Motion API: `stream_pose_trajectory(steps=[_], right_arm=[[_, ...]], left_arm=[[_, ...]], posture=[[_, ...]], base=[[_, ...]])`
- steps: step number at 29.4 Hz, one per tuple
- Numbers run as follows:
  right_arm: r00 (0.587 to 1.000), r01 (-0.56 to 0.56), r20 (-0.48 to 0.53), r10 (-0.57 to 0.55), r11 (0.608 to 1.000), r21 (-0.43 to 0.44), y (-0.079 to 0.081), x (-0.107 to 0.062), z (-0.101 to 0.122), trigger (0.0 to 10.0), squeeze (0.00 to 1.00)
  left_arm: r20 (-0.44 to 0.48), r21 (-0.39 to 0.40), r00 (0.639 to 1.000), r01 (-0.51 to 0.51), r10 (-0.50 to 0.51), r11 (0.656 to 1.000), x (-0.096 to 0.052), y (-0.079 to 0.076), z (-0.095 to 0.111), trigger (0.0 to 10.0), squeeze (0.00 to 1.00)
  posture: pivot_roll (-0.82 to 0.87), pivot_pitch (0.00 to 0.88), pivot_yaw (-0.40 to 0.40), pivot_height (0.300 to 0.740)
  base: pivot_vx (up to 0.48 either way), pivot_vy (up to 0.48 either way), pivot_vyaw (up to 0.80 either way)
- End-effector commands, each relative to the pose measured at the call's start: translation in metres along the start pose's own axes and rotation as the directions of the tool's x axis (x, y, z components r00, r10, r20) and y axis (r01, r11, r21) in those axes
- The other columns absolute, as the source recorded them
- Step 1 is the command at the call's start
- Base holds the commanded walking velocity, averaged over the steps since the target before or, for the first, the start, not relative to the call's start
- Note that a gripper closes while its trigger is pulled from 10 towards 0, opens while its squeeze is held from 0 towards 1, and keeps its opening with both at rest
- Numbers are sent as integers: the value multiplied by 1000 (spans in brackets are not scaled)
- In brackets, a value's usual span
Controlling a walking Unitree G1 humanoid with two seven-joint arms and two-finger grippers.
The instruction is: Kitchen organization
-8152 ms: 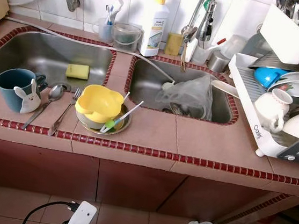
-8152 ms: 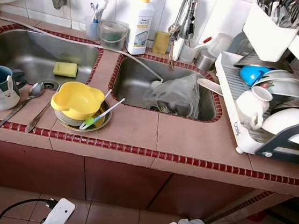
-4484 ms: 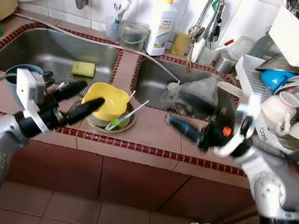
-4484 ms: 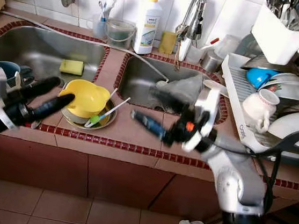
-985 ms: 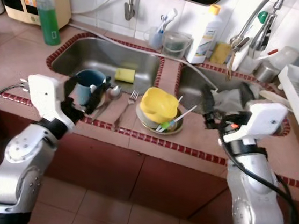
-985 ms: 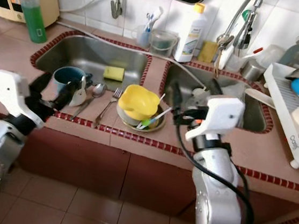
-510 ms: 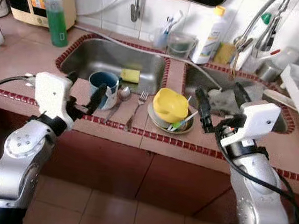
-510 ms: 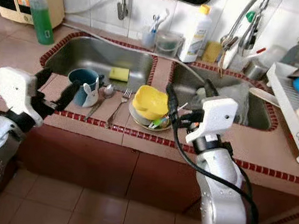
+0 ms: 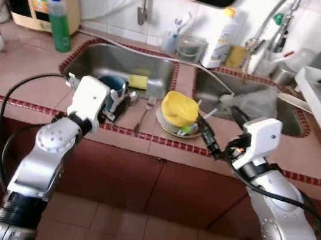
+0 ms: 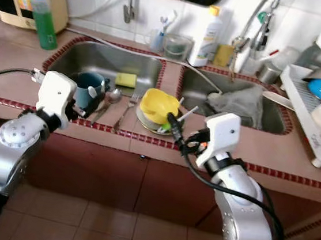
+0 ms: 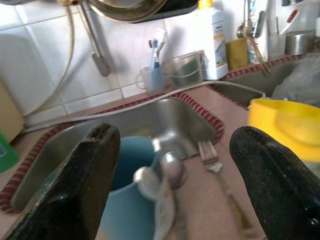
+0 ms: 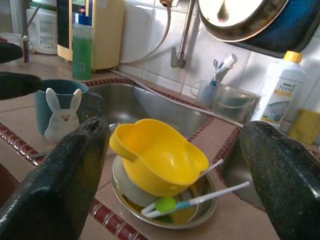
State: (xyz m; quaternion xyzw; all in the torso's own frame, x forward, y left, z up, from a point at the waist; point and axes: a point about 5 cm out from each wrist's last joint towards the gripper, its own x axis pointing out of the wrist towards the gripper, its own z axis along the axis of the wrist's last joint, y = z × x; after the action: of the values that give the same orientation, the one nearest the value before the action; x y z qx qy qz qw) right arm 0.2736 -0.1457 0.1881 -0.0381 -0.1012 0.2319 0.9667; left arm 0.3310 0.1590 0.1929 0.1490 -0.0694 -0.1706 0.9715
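Left of the yellow bowl (image 9: 180, 108), the left hand (image 9: 114, 102) hangs over the blue mug (image 10: 88, 90), its fingers spread wide on either side of the mug as the left wrist view shows; spoon (image 10: 112, 96) and fork (image 9: 145, 109) lie between mug and bowl. Right of the bowl, at the bench (image 9: 26, 78) edge, the right hand (image 10: 176, 129) points at it, fingers parted, gripping nothing. This looks like the approach step: next the left hand should lower around the mug and close. Compared with half a second ago, the left hand has come in over the mug and the right has dropped lower, nearer the bowl
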Motion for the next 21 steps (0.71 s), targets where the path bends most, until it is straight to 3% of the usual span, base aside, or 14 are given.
stream_pose_trajectory(steps=[1, 14, 18, 21], right_arm=[[1000, -10, 8, 10, 1000, -10, -1, 0, 4, 10000, 0], [999, -3, 33, 3, 1000, -5, 1, 4, 4, 10000, 0], [999, -6, 39, 6, 1000, -4, 2, 7, 5, 10000, 0], [999, -21, 37, 21, 1000, -2, 3, 8, 5, 10000, 0]], left_arm=[[29, 15, 1000, 4, -4, 1000, 6, -3, 6, 10000, 0], [110, -154, 986, -106, 124, 982, 24, -9, 2, 10000, 0], [164, -135, 982, -68, 89, 989, 33, -9, 19, 10000, 0], [214, -72, 976, -32, 47, 997, 37, -3, 35, 10000, 0]], posture=[[74, 7, -59, 731], [70, 0, -51, 731], [71, 0, -55, 731], [70, 0, -51, 731]], base=[[0, 0, 0], [0, 0, 0], [0, 0, 0], [0, 0, 0]])
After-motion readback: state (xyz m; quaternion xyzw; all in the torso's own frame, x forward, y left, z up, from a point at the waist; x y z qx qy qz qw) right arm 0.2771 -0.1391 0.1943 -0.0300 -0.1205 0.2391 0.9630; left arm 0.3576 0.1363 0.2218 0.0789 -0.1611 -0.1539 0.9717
